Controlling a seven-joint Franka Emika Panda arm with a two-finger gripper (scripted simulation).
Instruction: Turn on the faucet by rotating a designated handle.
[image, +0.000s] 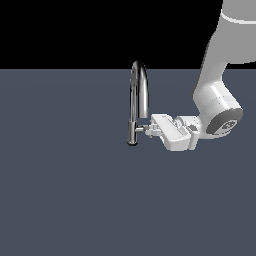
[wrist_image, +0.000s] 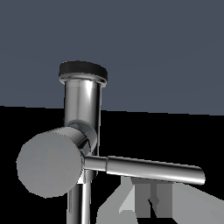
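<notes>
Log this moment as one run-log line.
faucet: upright | handle: sticking sideways toward arm | claw: at handle tip, contact unclear | jaw state: cannot tell

You see the faucet (wrist_image: 82, 103) body close up, its round cap end facing you, with the handle (wrist_image: 151, 169) jutting sideways as a slim chrome bar

the gripper (image: 150, 129) sits right at the handle (image: 142, 129), with the faucet (image: 138, 100) body just past it and the arched spout rising above; the dark floor (image: 65, 200) lies open below and to either side of the gripper
</notes>
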